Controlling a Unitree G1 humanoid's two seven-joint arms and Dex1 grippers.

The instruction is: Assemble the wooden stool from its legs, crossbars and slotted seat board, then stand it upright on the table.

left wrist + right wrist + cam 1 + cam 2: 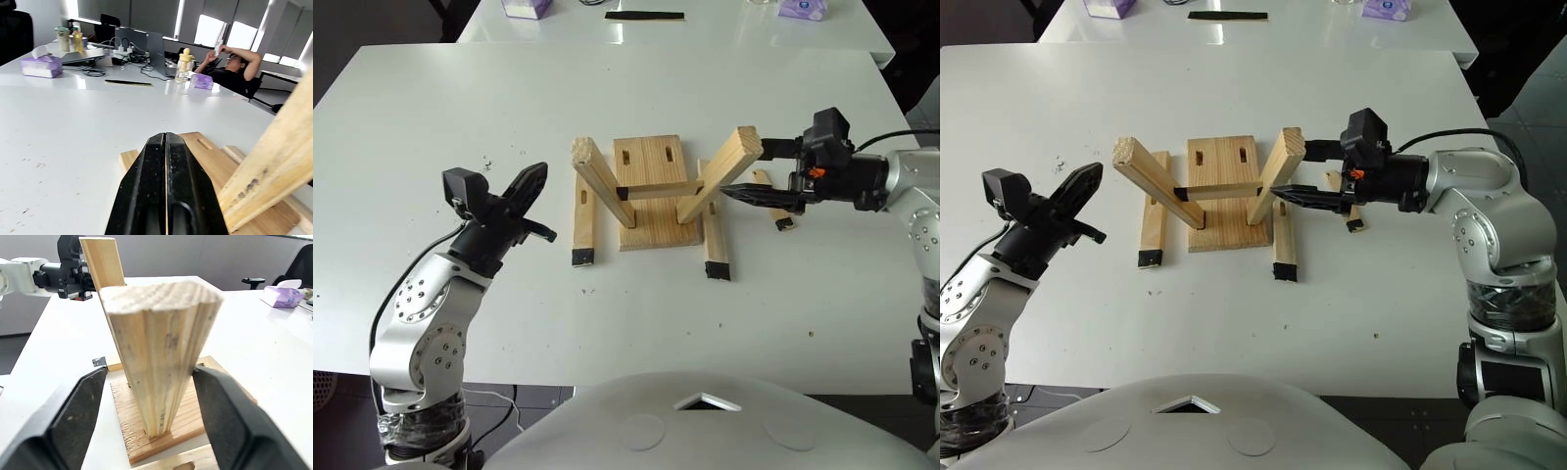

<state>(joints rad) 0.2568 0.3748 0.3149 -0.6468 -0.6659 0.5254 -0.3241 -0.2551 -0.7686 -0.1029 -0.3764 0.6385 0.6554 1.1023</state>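
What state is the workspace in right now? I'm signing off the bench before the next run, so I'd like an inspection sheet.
Surface: white table, with a few dark specks near the left arm.
Job's things: seat board lies flat. The left standing leg and right standing leg tilt up from it, joined by a crossbar. The left flat leg and right flat leg lie beside the board, and a loose crossbar lies to the right.
Clutter: nothing seen beyond the specks.
Grippers: left gripper is shut and empty, left of the stool. The right gripper is open around the right standing leg.
Cables: right arm cable; left arm cable.
Surroundings: second table behind, carrying tissue packs and a black strip.
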